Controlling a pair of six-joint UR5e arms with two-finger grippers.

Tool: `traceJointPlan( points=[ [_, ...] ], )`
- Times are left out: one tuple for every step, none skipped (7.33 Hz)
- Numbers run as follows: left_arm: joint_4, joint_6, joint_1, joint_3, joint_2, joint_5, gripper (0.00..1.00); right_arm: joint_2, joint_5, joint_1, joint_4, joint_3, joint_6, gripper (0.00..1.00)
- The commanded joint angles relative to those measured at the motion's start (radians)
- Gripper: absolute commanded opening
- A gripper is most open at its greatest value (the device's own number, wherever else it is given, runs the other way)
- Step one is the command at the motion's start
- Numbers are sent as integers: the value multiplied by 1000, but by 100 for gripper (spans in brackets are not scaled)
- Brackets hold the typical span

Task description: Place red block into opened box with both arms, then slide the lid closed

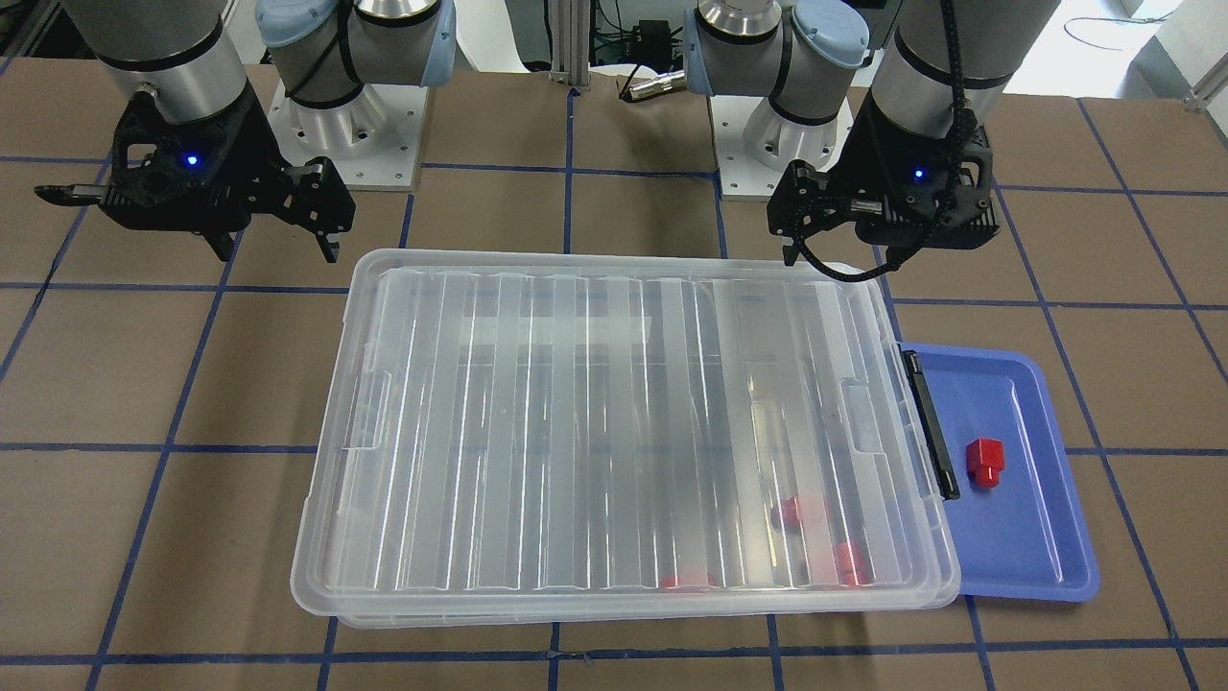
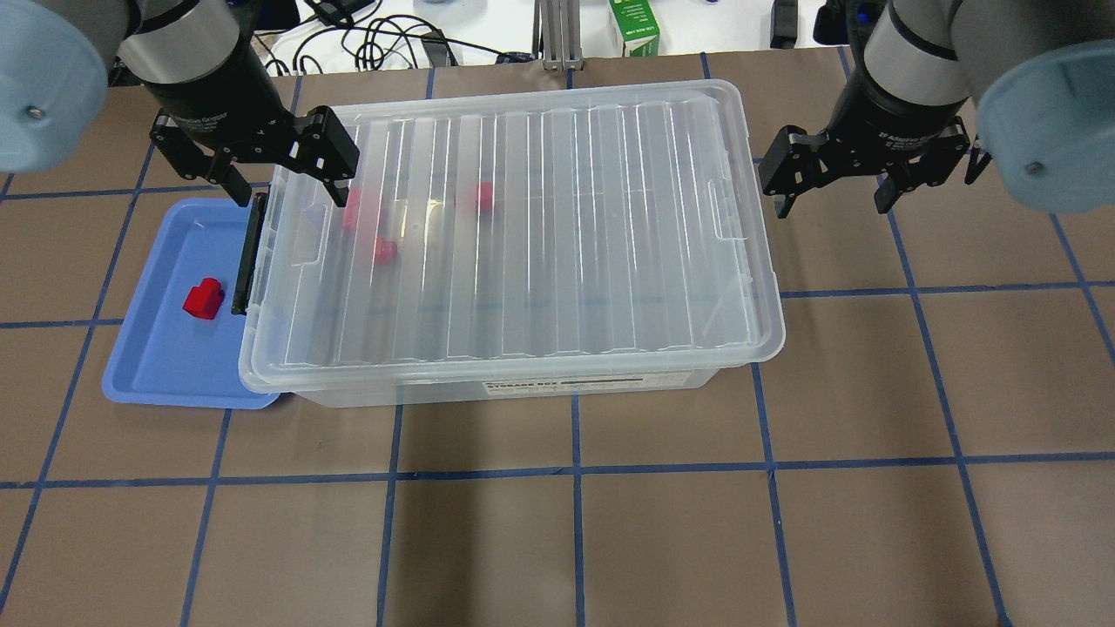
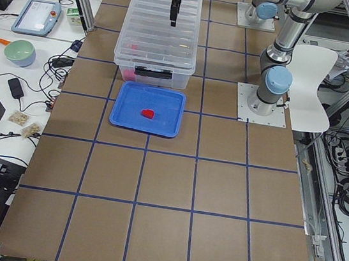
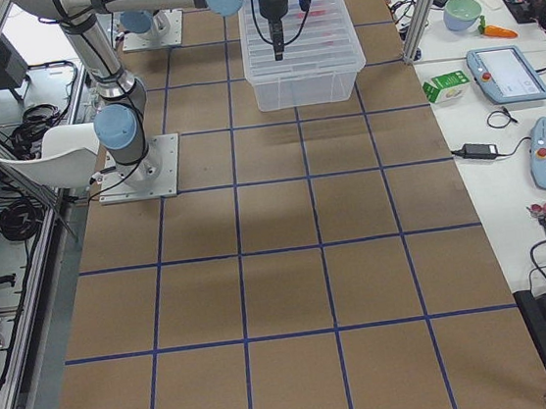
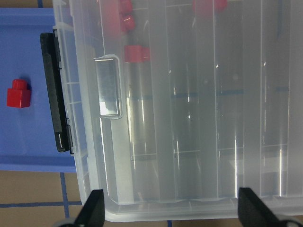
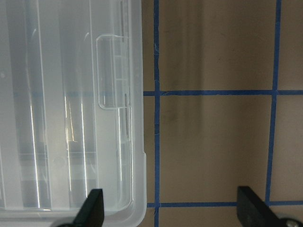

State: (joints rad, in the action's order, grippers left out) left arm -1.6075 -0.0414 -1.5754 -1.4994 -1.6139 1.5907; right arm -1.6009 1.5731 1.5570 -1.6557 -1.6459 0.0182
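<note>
The ribbed clear lid (image 2: 540, 226) lies flat over the box (image 2: 523, 387) and covers it almost to the black bar (image 2: 248, 252) at its left end. Three red blocks show blurred through the lid, one of them (image 2: 484, 197) near the far side. Another red block (image 2: 203, 299) (image 5: 18, 93) lies on the blue tray (image 2: 174, 366). My left gripper (image 2: 287, 187) hangs open and empty above the lid's far left corner. My right gripper (image 2: 832, 205) is open and empty over bare table, just past the lid's right end (image 6: 137, 118).
The blue tray lies right against the box's left end. A green carton (image 2: 634, 26) and cables lie beyond the table's far edge. The arm bases (image 1: 345, 144) stand behind the box. Side tables hold tablets (image 3: 40, 17) and a bowl.
</note>
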Motion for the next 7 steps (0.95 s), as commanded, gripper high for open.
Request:
traceJointPlan(
  points=[
    [0,0,0,-1,-1,0,100,-8,-1,0,5,1,2,100],
    [0,0,0,-1,0,0,100,-11,1,-2,10,6,3,100],
    [0,0,0,-2,0,0,100,-10,-2,0,4,8,3,100],
    [0,0,0,-1,0,0,100,-10,1,-2,7,2,2,100],
    [0,0,0,-4,0,0,100,-1,-5,-3,11,-2,5,100],
    [0,0,0,-5,3,0,100,31,-5,-3,4,-15,5,100],
    [0,0,0,-5,3,0,100,67,-5,-3,-7,-23,-7,100]
  ],
)
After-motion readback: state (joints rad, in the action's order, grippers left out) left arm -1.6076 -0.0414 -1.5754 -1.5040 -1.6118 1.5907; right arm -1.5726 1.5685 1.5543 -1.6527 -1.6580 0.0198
